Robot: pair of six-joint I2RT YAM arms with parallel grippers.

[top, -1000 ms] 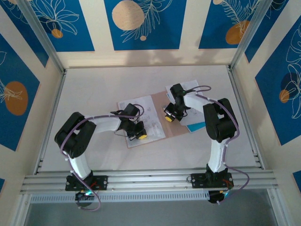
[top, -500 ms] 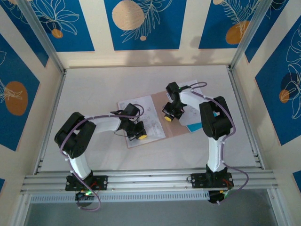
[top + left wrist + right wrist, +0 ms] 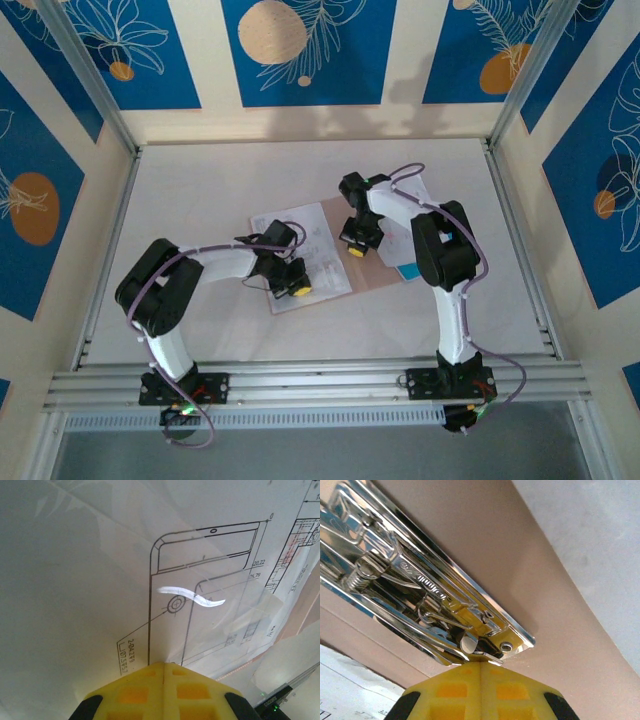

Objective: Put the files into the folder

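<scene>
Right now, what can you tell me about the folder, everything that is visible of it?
The folder is a thin, plain tan card that lies flat on the table, apparently open. A shiny metal spring clip is fixed on its inner face. The printed files overlap its left part. The right gripper, with its fingers together, touches the lever at the end of the clip.

A metal clip (image 3: pixel 427 592) blocks the right claw (image 3: pixel 480 664); the far table (image 3: pixel 210 180) lies open.
</scene>
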